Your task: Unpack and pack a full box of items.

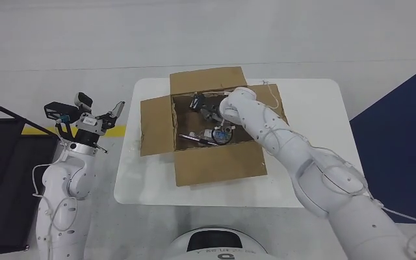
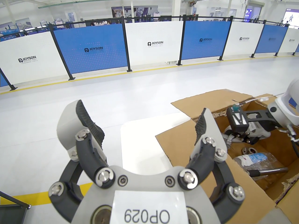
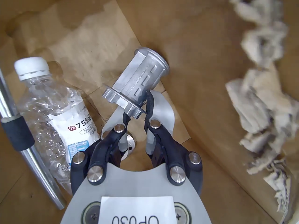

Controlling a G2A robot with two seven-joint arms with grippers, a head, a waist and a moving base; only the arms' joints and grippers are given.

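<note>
An open cardboard box (image 1: 156, 127) stands on the white table (image 1: 312, 110). My right gripper (image 3: 137, 110) is down inside it, shut on the flange of a silver ribbed metal cylinder (image 3: 142, 75), which is tilted just above the box floor. Beside it lie a crumpled clear plastic bottle (image 3: 53, 108) with a white cap and a metal rod (image 3: 30, 155) with a black grip. From the top view the right arm enters the box from the right, its gripper (image 1: 209, 112) near the back. My left gripper (image 2: 142, 113) hangs open and empty off the table's left edge (image 1: 107, 112).
Torn tan cardboard runs along one inner wall of the box. A small round metal disc (image 3: 129, 145) rests on the box floor under my right fingers. All box flaps (image 1: 221, 166) are folded outward. A black frame (image 1: 13, 162) stands on the floor at far left.
</note>
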